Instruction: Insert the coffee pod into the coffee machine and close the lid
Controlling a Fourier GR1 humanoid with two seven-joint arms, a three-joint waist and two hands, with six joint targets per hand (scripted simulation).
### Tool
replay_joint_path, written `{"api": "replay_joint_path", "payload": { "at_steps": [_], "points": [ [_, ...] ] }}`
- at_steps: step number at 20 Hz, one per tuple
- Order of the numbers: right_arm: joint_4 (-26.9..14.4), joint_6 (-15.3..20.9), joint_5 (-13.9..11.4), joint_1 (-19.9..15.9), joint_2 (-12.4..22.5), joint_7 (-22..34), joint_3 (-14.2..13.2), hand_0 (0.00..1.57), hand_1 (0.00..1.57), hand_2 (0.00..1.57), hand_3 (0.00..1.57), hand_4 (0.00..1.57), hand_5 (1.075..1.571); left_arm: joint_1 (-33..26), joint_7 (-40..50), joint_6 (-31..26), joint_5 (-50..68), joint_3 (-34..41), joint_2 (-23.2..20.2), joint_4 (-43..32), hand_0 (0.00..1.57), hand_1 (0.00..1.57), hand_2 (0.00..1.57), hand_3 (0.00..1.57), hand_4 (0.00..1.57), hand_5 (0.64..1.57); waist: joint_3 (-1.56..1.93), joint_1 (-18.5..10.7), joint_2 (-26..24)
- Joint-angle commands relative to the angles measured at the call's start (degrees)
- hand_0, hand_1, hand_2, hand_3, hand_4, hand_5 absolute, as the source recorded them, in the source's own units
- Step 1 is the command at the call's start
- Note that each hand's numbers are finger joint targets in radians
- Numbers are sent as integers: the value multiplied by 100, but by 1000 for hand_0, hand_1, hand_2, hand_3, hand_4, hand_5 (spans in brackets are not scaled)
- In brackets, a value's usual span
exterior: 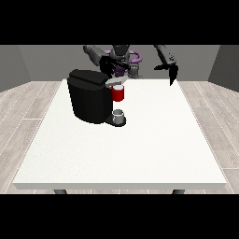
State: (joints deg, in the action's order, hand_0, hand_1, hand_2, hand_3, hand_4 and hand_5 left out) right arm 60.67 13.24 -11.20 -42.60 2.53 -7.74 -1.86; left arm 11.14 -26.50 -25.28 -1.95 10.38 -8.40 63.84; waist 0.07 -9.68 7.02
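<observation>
Hand at the view's right [173, 73] hangs, fingers straight; coffee machine [87, 95] unlabelled.

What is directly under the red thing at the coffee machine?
Under the red thing a small grey thing stands on the coffee machine's base. Its inside cannot be seen.

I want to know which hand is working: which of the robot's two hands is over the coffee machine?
The hand at the view's left: it hangs above the black coffee machine. The hand at the view's right hangs apart over the table.
</observation>
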Motion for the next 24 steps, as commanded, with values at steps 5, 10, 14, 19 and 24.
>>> {"api": "replay_joint_path", "payload": {
  "at_steps": [5,10,14,19,24],
  "points": [
    [-415,211,-433,-985,13,240,170,0,0,0,0,353,1571,293,-160,-20,46,33,-49,-335,0,0,0,0,385,1571,-9,-196,318],
    [-415,106,-520,-1224,-48,12,335,0,0,0,0,383,1571,252,-555,-148,-3,81,-255,-580,0,0,0,0,359,1571,-9,-195,387],
    [-485,351,-368,-1205,-249,72,612,0,0,0,0,393,1571,317,-449,-85,-32,-64,-55,-697,0,0,0,0,398,1571,-9,-281,229],
    [-518,116,-23,-804,-252,-53,1019,0,0,0,0,429,1571,213,-247,-135,16,-128,-2,-676,0,0,0,0,354,1571,-7,-350,-114],
    [-129,81,203,-344,-253,-173,2134,0,0,0,0,527,1571,285,-695,-163,-82,-134,-32,-1098,0,0,0,0,302,1571,-10,-254,-114]
  ]
}}
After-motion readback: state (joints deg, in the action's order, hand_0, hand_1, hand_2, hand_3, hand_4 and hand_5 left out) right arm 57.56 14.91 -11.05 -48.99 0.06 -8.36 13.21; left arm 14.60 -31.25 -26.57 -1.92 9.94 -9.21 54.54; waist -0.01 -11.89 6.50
